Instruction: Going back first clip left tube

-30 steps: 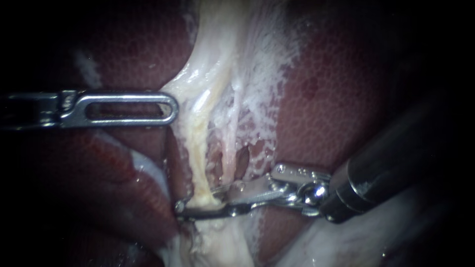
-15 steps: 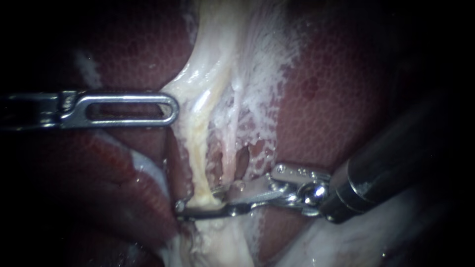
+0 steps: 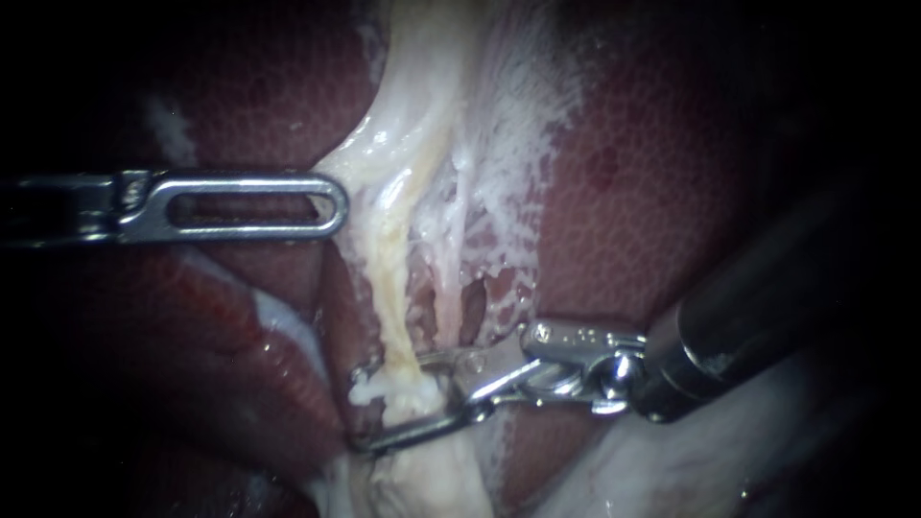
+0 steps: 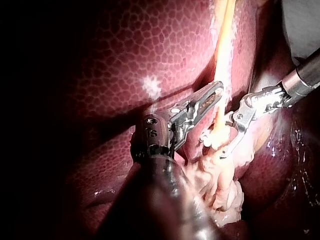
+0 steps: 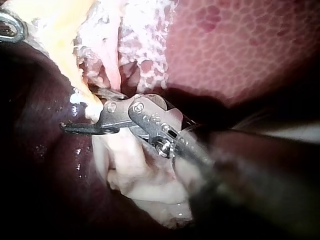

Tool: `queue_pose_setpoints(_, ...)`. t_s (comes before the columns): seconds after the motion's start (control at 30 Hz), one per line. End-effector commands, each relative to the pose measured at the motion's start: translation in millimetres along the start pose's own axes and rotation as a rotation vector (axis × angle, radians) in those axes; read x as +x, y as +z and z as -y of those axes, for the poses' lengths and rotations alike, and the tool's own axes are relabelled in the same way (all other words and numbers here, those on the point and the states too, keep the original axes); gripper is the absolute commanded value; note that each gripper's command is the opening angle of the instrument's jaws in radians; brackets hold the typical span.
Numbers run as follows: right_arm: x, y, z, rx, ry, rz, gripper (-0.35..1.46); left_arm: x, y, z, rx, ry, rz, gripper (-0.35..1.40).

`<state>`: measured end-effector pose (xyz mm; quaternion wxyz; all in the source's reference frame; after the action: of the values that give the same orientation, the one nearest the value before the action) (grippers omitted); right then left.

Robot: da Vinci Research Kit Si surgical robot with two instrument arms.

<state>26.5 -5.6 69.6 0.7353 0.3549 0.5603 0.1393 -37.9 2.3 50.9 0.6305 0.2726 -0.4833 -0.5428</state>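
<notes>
Left tube (image 3: 386,278): between jaws of right instrument (image 3: 363,408), bunched pale where crossed. Half a second ago clamped there by near-closed jaws; now jaws spread wide, clear gap, nothing gripped. Long axis roughly square to those jaws, running from between them away past jaw tip of left instrument (image 3: 334,206). Left jaws closed together on pale tissue (image 3: 369,168) just beside tube. Liver (image 3: 652,192) behind both.

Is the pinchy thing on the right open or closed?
Open. The right instrument has its jaws spread, with a clear gap showing between them. The yellowish left tube runs down through that gap.
</notes>
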Motion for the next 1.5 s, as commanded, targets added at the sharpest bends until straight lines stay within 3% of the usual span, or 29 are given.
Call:
queue_pose_setpoints(0.03, 0.1, 0.0, 0.0, -0.001, -0.005, 0.0, 0.55, 0.0, 0.0, 0.0, 0.0, 0.0, 0.0, -0.35)
queue_pose_setpoints(0.3, 0.4, -0.2, 0.0, 0.007, -0.109, -0.002, 0.55, 0.1, 0.0, 0.0, 0.0, 0.0, 0.0, -0.35)
queue_pose_setpoints(0.73, 0.9, -1.6, 0.2, 0.014, -0.135, -0.004, 0.55, 0.1, 0.0, 0.0, 0.0, 0.0, 0.0, -0.35)
queue_pose_setpoints(1.2, 3.0, -8.3, 0.9, -0.048, -0.16, -0.015, 0.6, 0.1, 0.0, 0.0, 0.0, 0.0, 0.0, -0.35)
queue_pose_setpoints(1.5, 4.5, -14.5, 1.9, -0.044, -0.154, -0.021, 0.6, 0.1, 0.0, -0.1, 0.001, 0.001, 0.0, -0.35)
